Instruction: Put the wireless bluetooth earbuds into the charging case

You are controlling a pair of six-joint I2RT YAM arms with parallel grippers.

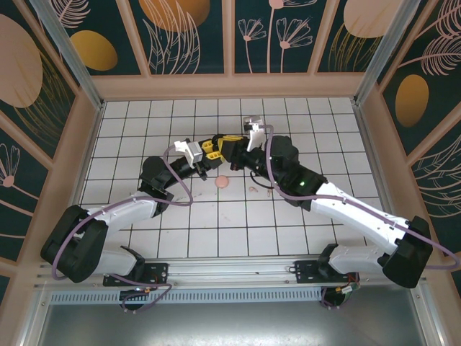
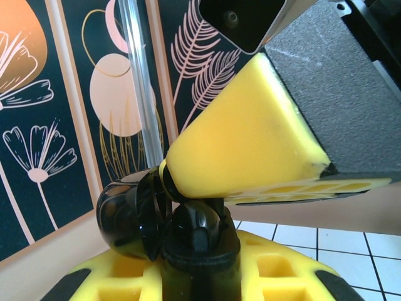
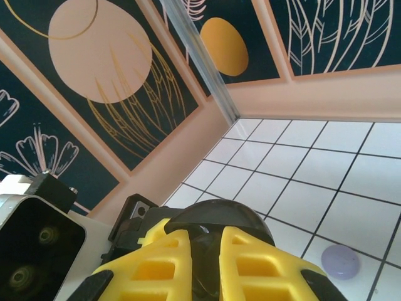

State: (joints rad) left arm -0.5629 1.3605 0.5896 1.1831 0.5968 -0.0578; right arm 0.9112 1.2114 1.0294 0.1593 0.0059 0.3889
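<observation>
You can count two round cases: a black charging case point(image 2: 200, 235) and a pink case point(image 1: 221, 183). Your two arms reach forward and bend inward, meeting tip to tip just above the centre of the top view. Your left gripper point(image 1: 211, 149) is clamped on the black charging case, whose lid point(image 2: 128, 219) hangs open at lower left of the left wrist view. Your right gripper point(image 1: 234, 153) presses a yellow finger point(image 2: 244, 138) against that case where lid meets base. Its fingers sit close with something dark between; whether they grip you cannot tell. The pink case lies on the table point(image 1: 144, 122) just below the grippers. The earbuds are too small to make out.
</observation>
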